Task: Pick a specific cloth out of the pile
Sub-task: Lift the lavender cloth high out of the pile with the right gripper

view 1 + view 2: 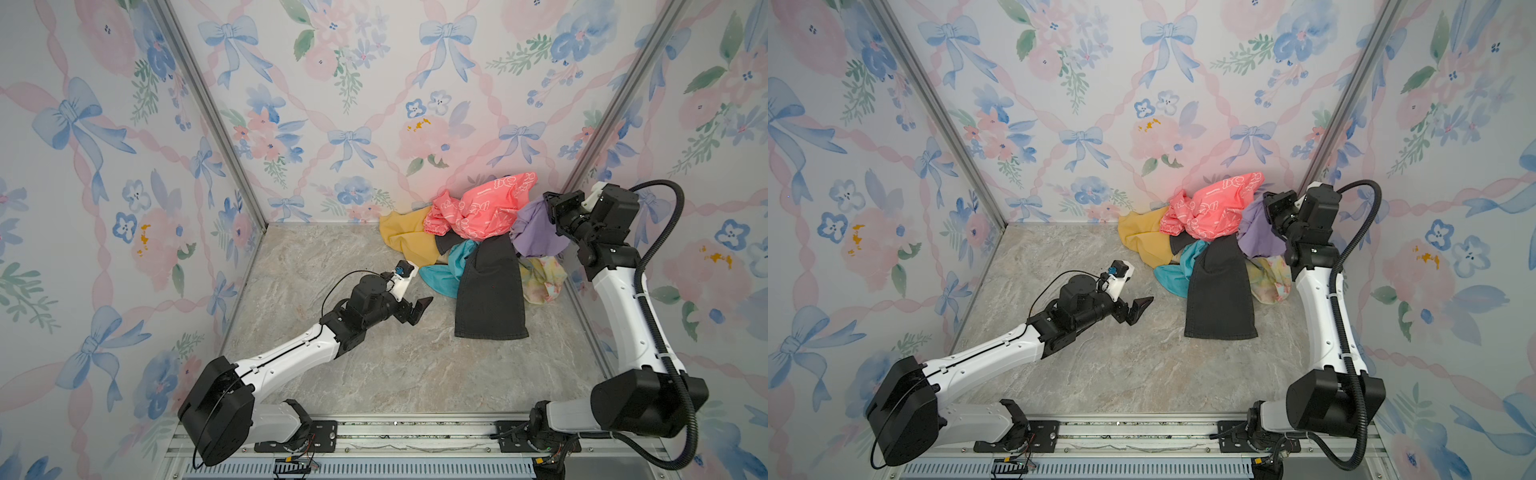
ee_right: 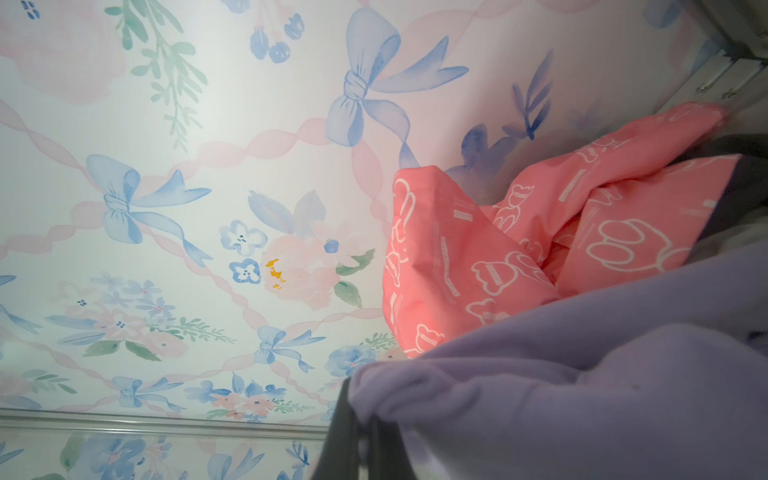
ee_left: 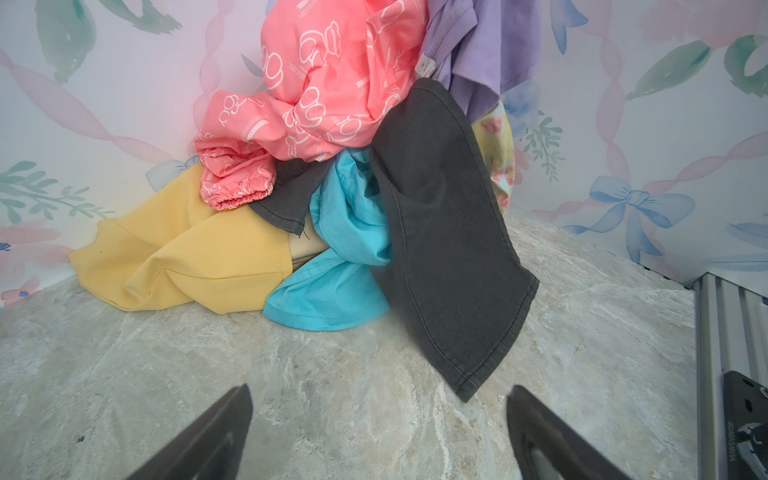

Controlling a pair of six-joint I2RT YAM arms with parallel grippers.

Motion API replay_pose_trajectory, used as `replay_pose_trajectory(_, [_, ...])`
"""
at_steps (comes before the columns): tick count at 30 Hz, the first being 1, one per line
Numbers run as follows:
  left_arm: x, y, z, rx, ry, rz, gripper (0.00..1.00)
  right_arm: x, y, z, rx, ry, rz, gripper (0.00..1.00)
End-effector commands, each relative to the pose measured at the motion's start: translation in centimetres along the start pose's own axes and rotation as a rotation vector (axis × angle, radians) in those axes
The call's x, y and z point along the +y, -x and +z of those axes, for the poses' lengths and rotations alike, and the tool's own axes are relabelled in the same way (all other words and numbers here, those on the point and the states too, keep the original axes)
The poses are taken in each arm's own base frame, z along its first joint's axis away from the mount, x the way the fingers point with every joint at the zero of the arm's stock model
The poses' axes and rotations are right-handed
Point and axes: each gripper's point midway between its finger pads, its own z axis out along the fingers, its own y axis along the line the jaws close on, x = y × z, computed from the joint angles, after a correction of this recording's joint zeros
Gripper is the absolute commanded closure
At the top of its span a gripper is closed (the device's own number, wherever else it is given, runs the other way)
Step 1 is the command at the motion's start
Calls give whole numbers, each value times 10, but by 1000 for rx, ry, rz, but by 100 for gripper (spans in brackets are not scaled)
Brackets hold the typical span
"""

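My right gripper (image 1: pixel 549 212) is clamped on the cloth (image 1: pixel 536 232) — the plain lavender piece at the right edge of the pile (image 1: pixel 478 216), which sits against the back wall toward the right corner of the table (image 1: pixel 353 365). The jaws are closed on a bunched fold at the top of the fabric. In the right wrist view the lavender material gathers directly against the dark fingers (image 2: pixel 338 440). The grip point is high and on the outer side of the heap, so, in my judgement, a pull up and away from the wall frees the piece with least drag. The lower part of the cloth hangs down against the coral-pink printed cloth (image 1: pixel 473 208), the dark grey cloth (image 1: pixel 490 291) and the pale yellow patterned cloth (image 1: pixel 542 280) — any of these may be carried along. My left gripper (image 1: pixel 419 311) hovers well above bare table, jaws wide apart and empty, facing the pile near the teal cloth (image 1: pixel 440 276). That position suits pinning a neighbouring cloth if one lifts with the lavender piece.
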Motion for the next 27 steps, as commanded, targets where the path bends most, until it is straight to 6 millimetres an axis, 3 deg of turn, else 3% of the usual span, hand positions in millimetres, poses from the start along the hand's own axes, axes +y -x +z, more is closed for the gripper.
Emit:
replay_pose_trajectory(1, [2,-5,3,14,14,-10,3,87,31,-26,-103,231,-105,100])
replay_pose_trajectory(27, [3,-19,18,50,20,-43,4,190,53,-52,-87,343,-360,100])
